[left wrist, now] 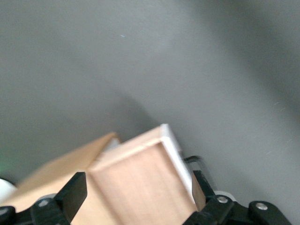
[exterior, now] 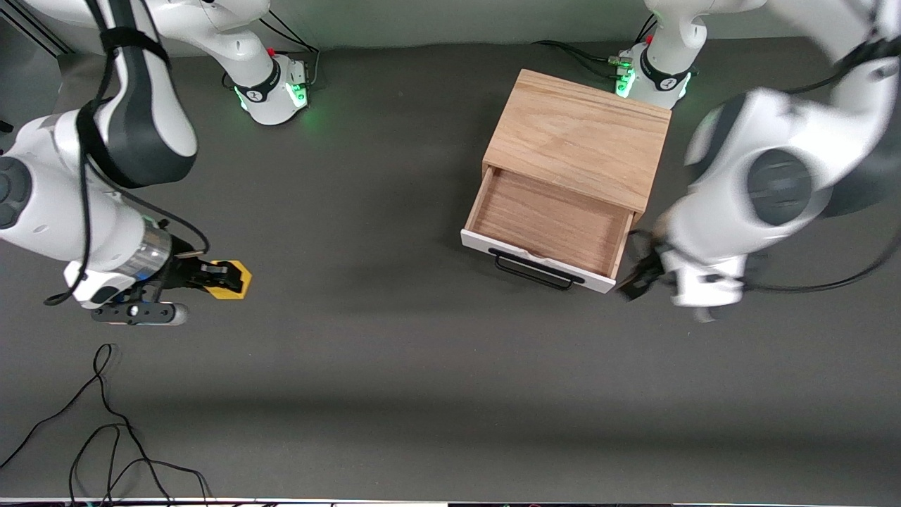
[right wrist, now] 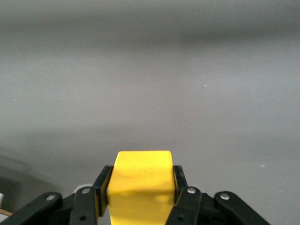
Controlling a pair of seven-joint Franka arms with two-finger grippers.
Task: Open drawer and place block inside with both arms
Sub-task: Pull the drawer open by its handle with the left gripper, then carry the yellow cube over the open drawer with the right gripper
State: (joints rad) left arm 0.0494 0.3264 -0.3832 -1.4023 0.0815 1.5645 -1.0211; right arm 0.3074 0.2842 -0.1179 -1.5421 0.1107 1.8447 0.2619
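The drawer [exterior: 486,246] stands pulled out of the oak cabinet [exterior: 581,137], showing its bare light wood floor and black wire handle [exterior: 535,271]. My right gripper [exterior: 222,277] is shut on the yellow block [exterior: 238,271], high over the mat at the right arm's end of the table. In the right wrist view the block [right wrist: 140,173] fills the gap between the fingers [right wrist: 102,185]. My left gripper [exterior: 637,278] is open beside the drawer's front corner at the left arm's end. In the left wrist view the drawer [left wrist: 140,173] shows between its spread fingers [left wrist: 75,192].
Loose black cables [exterior: 105,436] lie on the dark mat near the front camera at the right arm's end. The two green-lit arm bases [exterior: 274,88] [exterior: 651,74] stand along the edge farthest from that camera. A black cable [exterior: 830,285] trails from the left arm.
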